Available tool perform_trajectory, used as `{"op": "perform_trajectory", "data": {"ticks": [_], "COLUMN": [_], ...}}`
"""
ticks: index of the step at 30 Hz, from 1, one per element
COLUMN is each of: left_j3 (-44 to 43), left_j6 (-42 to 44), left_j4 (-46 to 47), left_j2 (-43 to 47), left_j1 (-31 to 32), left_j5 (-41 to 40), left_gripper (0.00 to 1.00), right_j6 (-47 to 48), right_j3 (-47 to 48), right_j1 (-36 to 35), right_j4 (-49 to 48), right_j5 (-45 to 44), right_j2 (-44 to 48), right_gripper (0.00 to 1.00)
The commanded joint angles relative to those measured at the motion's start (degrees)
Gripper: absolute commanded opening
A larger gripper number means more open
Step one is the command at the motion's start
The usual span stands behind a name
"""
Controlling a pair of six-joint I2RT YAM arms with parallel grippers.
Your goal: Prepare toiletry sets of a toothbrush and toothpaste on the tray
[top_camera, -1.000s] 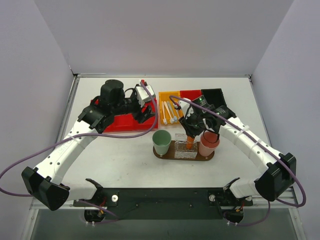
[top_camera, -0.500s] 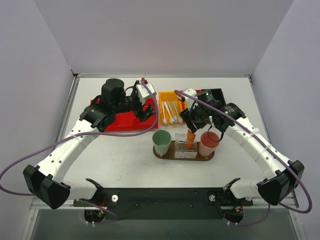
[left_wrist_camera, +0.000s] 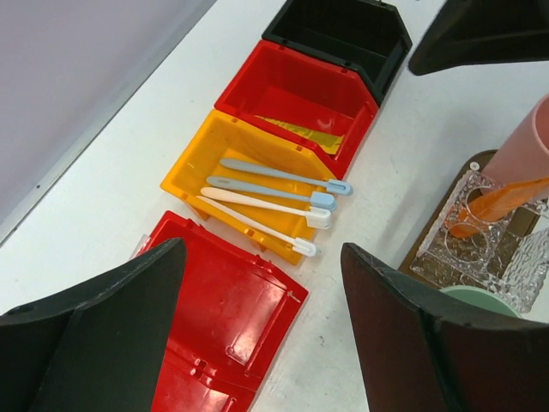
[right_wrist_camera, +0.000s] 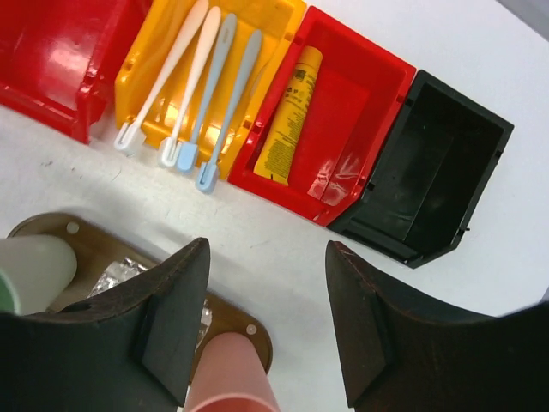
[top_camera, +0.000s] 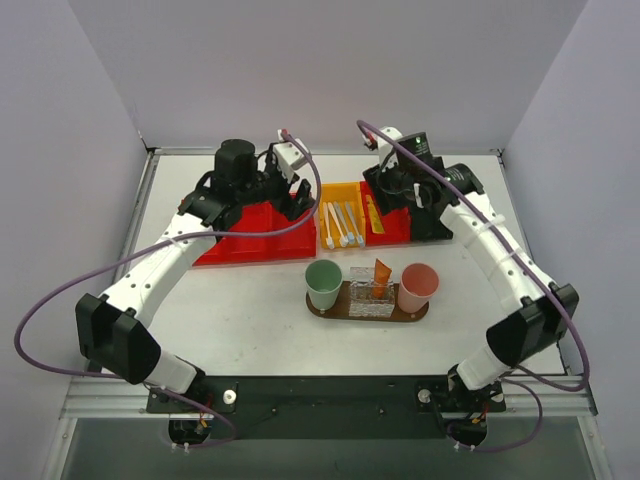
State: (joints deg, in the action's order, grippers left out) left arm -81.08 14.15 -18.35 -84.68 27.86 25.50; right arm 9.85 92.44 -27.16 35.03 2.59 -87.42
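Step in hand, fetching: one orange toothpaste tube (top_camera: 382, 272) leans in the glass holder (top_camera: 366, 300) on the tray (top_camera: 318, 309), your left jaws and right jaws hang released and empty above the bins (left_wrist_camera: 334, 86), so next, likely, close on a toothbrush (left_wrist_camera: 274, 174) from the yellow bin (left_wrist_camera: 190, 167).

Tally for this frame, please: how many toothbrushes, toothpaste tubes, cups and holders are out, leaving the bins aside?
Toothbrushes: 4
Toothpaste tubes: 2
Cups: 2
Clear glass holder: 1
Total: 9
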Motion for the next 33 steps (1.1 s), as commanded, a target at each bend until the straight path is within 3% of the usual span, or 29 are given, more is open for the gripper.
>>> {"op": "perform_trajectory", "data": {"ticks": [1,17,33], "left_j3": [-1.37,3.21,5.93], "left_j6": [-3.34,-4.22,-5.45], "left_j4": [5.34,5.78,8.33], "left_j2": [1.45,3.12,3.03], "left_j1": [-1.83,-8.08,-12.21], "left_j5": [0.34,5.00,10.27], "left_gripper": [0.84,0.83,0.83], "right_j6": [-2.46,-2.55,-6.33], "right_j3": [5.10,16.28,14.70], "right_j1": [2.37,6.33,10.46], "right_j4": [-0.48,0.48,0.31], "right_j5": [-0.13,-2.06,4.08], "right_j2": [-5.74,-27.44,-33.26], "right_gripper": [0.51,0.48,0.47]}}
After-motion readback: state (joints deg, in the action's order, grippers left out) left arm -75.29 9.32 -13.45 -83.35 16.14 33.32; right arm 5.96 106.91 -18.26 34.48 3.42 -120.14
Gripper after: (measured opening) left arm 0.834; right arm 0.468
